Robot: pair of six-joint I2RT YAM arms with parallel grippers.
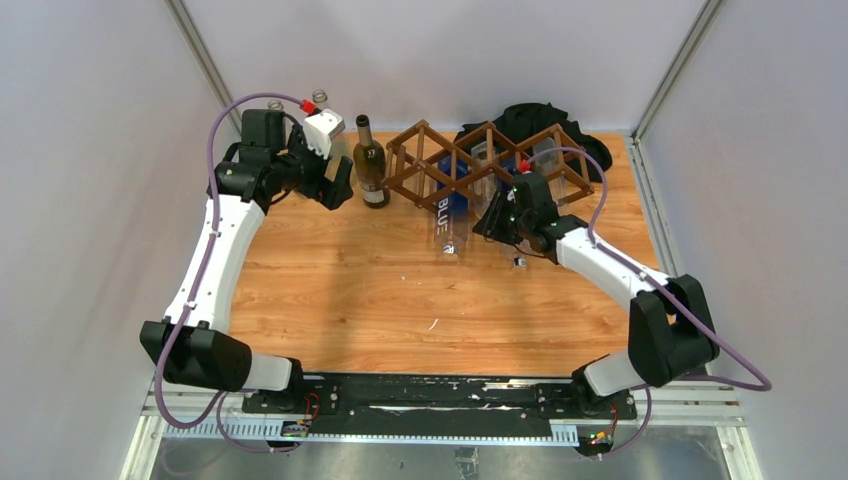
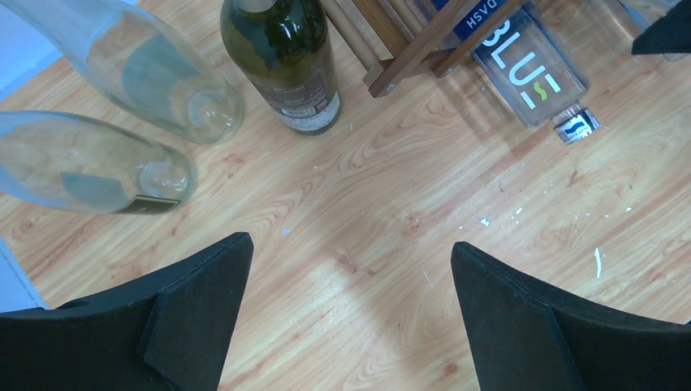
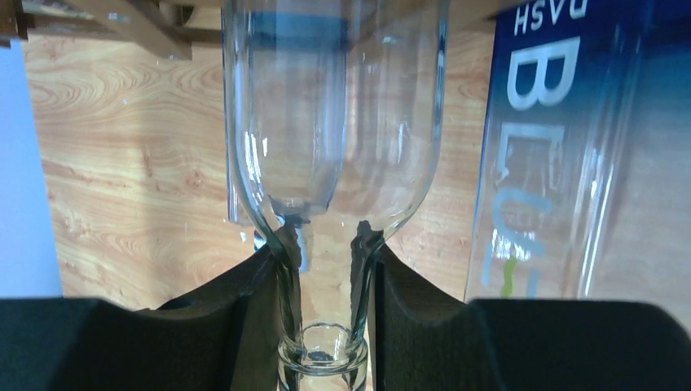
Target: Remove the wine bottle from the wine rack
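1. R gripper (image 3: 322, 314): jaws closed in on the neck of the clear wine bottle (image 3: 334, 122). Pads (image 3: 244, 326) press the glass on both sides just below the shoulder, and the bottle's open lip sits btwn them at the near end.
2. Clear wine bottle: lying down, neck toward the near side, body running far-ward w/ rack slats crossing over its far end. Looks empty; no cap seen.
3. Wine rack (image 1: 480, 160): dark brown lattice w/ diamond cells, standing on the far part of the table (image 1: 350, 300), centre to right.
4. Blue bottle (image 1: 445, 215): "BLUE" lettering, also lying in the rack w/ its capped neck toward the near side. In the top view it's just left of the held bottle and approx parallel to it.
5. L gripper (image 2: 350, 318): jaws wide apart, nothing btwn them, only bare wood below. In the top view it sits far left, just left of the dark green bottle (image 1: 370, 165).
6. Dark green bottle: upright on the table btwn the L gripper and the rack's left end. It is just beside the rack; the L wrist view shows a small gap.
7. Glass bottle (image 2: 155, 65) and second glass bottle (image 2: 81, 163): both clear and upright, at far left, left of the green one, close to each other.
8. Black cloth (image 1: 535, 125): bunched up behind the rack, at the far edge toward the right.
9. Table: light wood grain w/ a few small white flecks on the surface.
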